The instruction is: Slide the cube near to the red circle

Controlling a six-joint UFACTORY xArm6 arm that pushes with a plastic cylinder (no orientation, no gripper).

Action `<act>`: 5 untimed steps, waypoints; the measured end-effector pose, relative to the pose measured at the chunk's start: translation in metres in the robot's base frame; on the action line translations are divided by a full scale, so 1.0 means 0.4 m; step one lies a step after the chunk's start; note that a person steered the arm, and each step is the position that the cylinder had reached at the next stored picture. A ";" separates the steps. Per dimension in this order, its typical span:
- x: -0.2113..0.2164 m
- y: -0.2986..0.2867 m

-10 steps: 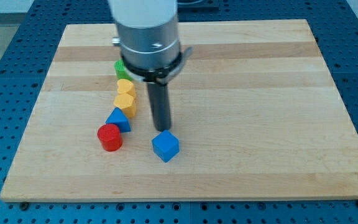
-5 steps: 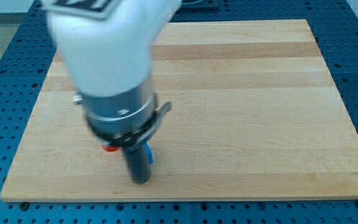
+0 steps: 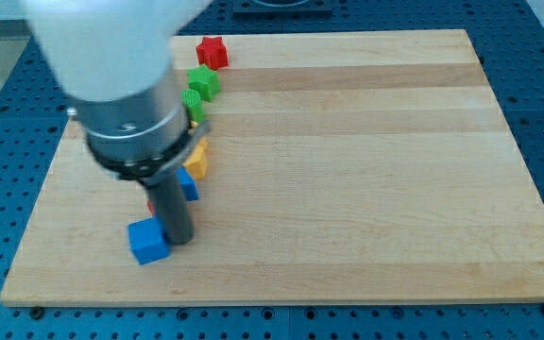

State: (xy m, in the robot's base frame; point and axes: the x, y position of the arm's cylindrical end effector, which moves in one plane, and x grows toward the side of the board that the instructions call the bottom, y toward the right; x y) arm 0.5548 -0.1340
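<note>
Beside blue cube (image 3: 147, 242), my tip (image 3: 178, 241)

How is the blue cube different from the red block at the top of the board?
The blue cube is box-shaped; the red block looks star-like. The blue cube sits near the view's bottom, right beside my tip; the red block sits at the top edge, far from my tip. Both rest on the wooden board.

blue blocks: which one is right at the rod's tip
The blue cube at the view's bottom left; my tip is against its right side. The other blue block sits higher, partly hidden behind the rod.
</note>
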 end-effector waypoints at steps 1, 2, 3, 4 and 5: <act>0.054 0.015; 0.159 0.049; 0.157 -0.139; 0.154 -0.368; 0.081 -0.333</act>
State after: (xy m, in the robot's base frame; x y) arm 0.5870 -0.2672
